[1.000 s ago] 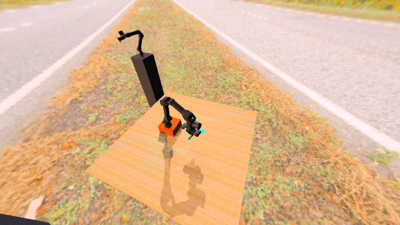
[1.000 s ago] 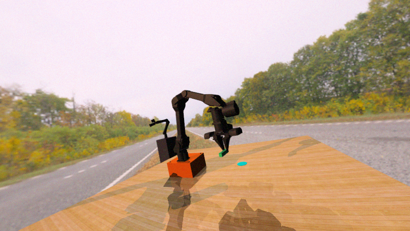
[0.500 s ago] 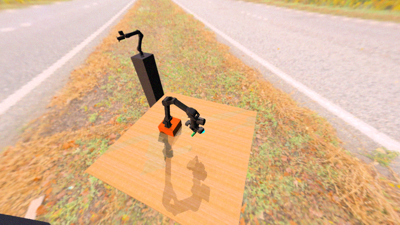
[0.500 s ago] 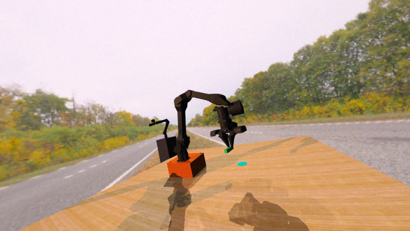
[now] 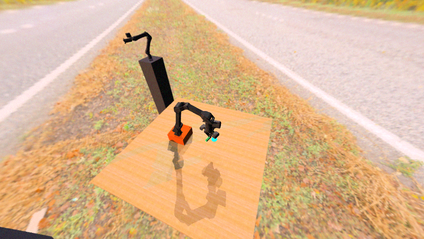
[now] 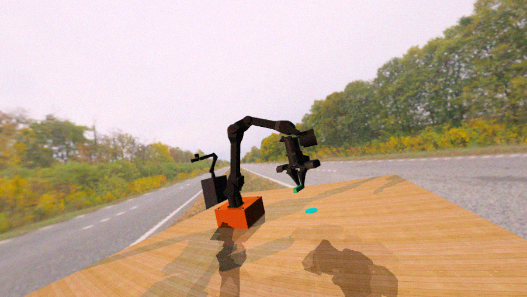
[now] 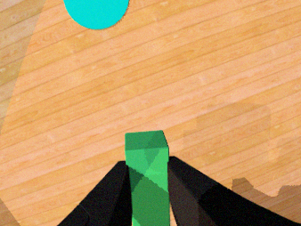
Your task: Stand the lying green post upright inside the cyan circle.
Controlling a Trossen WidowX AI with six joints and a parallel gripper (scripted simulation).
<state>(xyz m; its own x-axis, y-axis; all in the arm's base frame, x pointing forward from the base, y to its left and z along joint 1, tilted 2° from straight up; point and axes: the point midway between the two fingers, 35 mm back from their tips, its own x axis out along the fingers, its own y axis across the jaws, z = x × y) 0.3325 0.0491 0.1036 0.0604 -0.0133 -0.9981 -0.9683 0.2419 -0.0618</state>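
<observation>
Grass and fallen orange leaves lie between two gray roads, and trees stand far off under a pale sky. Out there is a wooden worktop with light and dark stripes. On it sits an orange box, and my black arm stands on top of that box. The arm goes up, bends over and reaches out, and its claw points down at the end. I have the claw pinched on the green post, with one black finger on each side of it. The post is up in the air, above the worktop and not touching it. It is lying on its side in the claw, not standing up tall, and it tips a little. A flat cyan circle is on the worktop, near the post but not right under it. In my wrist view, only part of the circle shows, up at the top edge, and the post is down at the bottom. Big dark shadows of my arm spread over the wood. Behind the worktop, a second black arm stands on a tall dark block.
</observation>
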